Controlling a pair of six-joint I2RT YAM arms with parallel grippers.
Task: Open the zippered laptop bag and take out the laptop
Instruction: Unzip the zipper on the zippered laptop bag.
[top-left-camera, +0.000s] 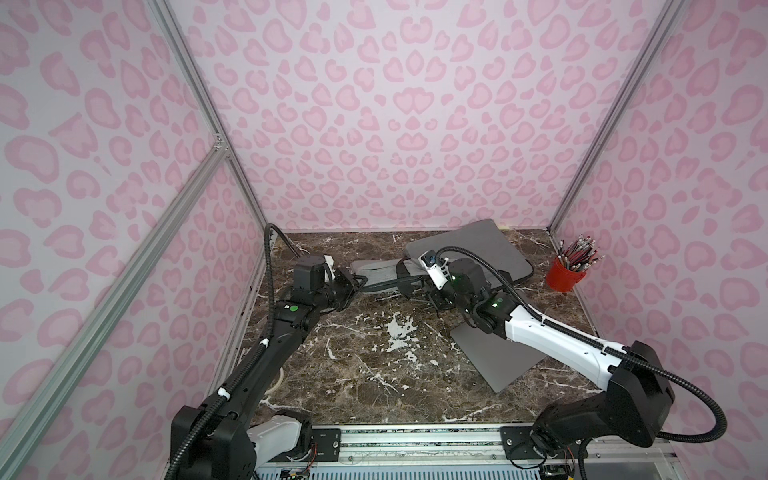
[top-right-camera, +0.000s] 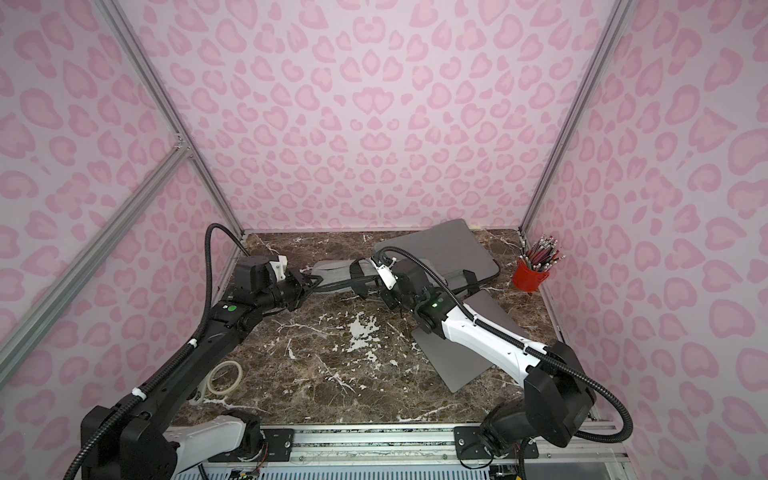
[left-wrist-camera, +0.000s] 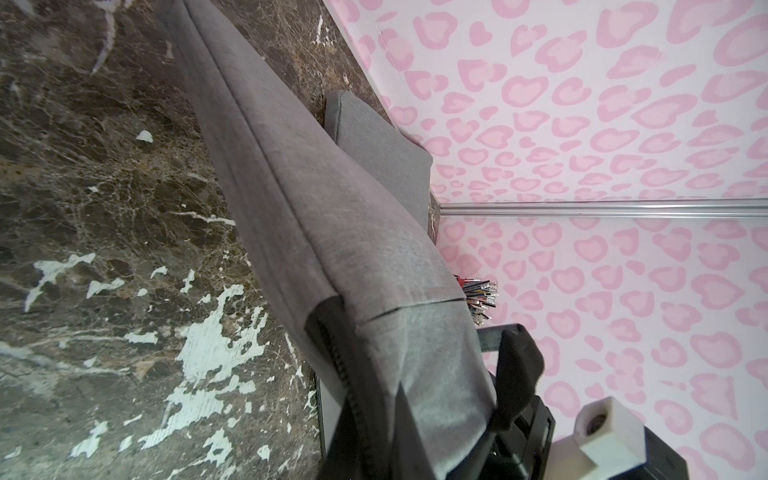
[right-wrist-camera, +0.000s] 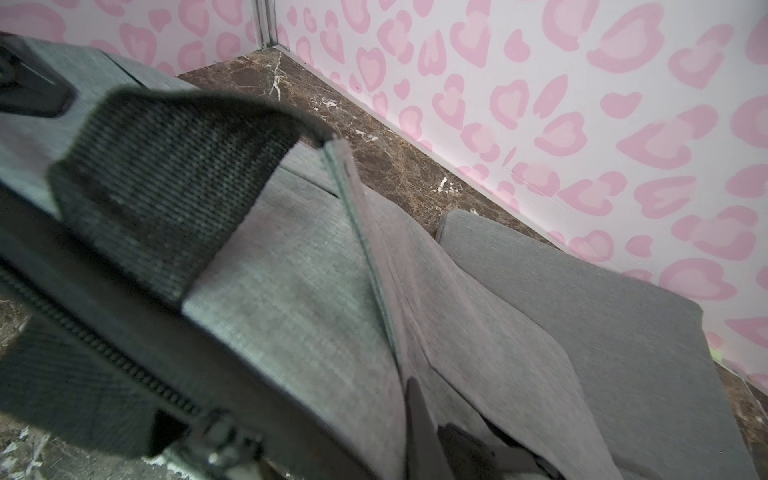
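The grey fabric laptop bag (top-left-camera: 469, 249) is held up between my grippers at the back of the marble table, with black handle straps (top-left-camera: 409, 276) along its front edge; it also fills the left wrist view (left-wrist-camera: 332, 232) and the right wrist view (right-wrist-camera: 316, 316). The laptop (top-left-camera: 494, 357), a flat grey slab, lies on the table in front of the bag, partly under my right arm. At the bag's left end my left gripper (top-left-camera: 358, 284) (left-wrist-camera: 386, 449) is shut on the fabric by the zip. My right gripper (top-left-camera: 428, 286) (right-wrist-camera: 440, 440) is shut on the bag's front edge beside a strap.
A red cup of pencils (top-left-camera: 565, 274) stands at the back right by the wall. A roll of tape (top-right-camera: 224, 376) lies near the left edge under my left arm. Pink patterned walls close in the table (top-left-camera: 374, 374) on three sides.
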